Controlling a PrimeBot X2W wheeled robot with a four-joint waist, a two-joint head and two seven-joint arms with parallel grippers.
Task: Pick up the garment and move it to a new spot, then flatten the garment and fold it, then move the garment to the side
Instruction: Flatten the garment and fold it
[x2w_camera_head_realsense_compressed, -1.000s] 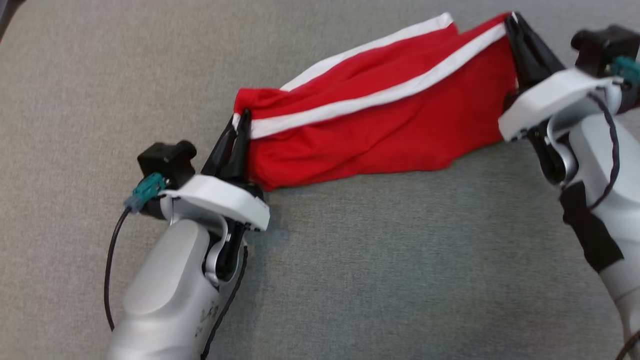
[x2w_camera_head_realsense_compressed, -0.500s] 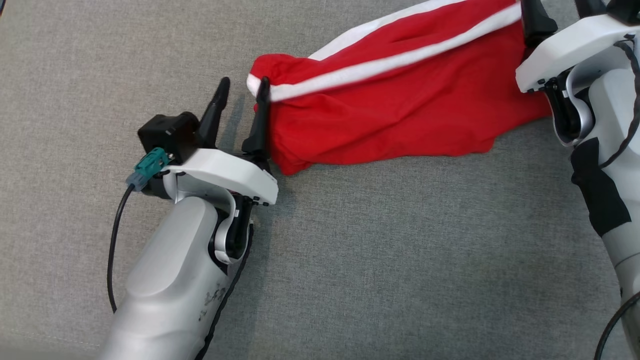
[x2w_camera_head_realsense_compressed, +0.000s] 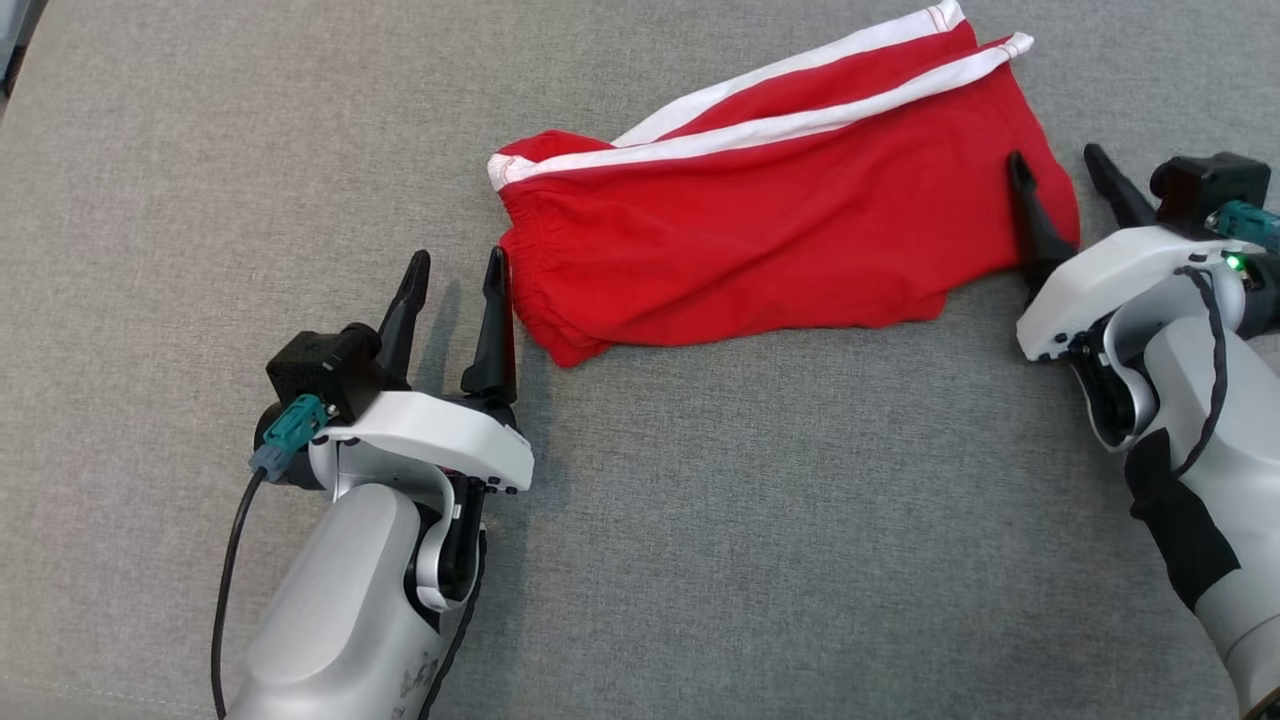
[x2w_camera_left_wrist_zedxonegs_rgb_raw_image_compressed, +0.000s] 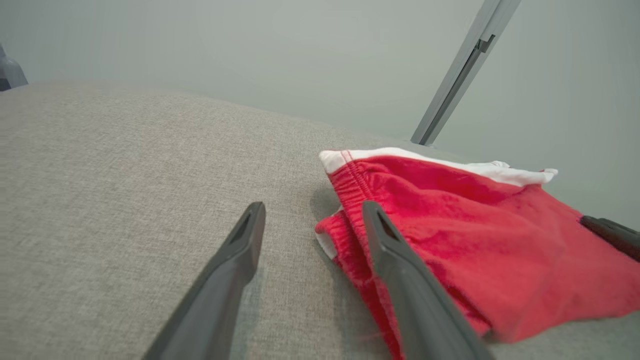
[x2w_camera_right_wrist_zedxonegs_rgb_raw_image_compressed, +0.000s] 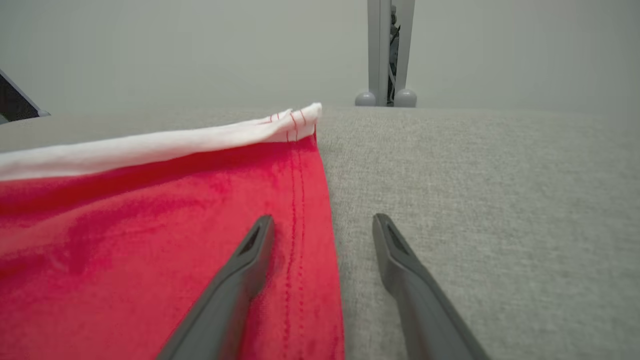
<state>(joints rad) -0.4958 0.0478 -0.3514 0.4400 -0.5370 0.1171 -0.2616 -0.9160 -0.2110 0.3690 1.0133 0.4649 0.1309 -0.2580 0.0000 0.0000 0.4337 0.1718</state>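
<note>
The garment (x2w_camera_head_realsense_compressed: 780, 220) is a pair of red shorts with white side stripes, lying folded lengthwise on the grey fabric surface (x2w_camera_head_realsense_compressed: 700, 520). Its elastic waistband end points toward my left gripper (x2w_camera_head_realsense_compressed: 457, 270), which stands open just left of that end with nothing between its fingers. In the left wrist view the garment (x2w_camera_left_wrist_zedxonegs_rgb_raw_image_compressed: 475, 235) lies partly behind the right finger of my left gripper (x2w_camera_left_wrist_zedxonegs_rgb_raw_image_compressed: 311, 215). My right gripper (x2w_camera_head_realsense_compressed: 1052, 165) is open at the hem end. In the right wrist view my right gripper (x2w_camera_right_wrist_zedxonegs_rgb_raw_image_compressed: 322, 222) straddles the hem edge of the garment (x2w_camera_right_wrist_zedxonegs_rgb_raw_image_compressed: 150, 225), one finger over the cloth.
The grey fabric surface stretches wide in front of and to the left of the garment. A grey metal post (x2w_camera_right_wrist_zedxonegs_rgb_raw_image_compressed: 390, 50) stands beyond the far edge, and a slanted grey bar (x2w_camera_left_wrist_zedxonegs_rgb_raw_image_compressed: 460, 75) rises behind the surface in the left wrist view.
Both grippers have opened and let go of the garment, then the left has drawn back from its end and the right has moved down at the hem. The garment now lies loose on the surface. The head camera has also shifted.
</note>
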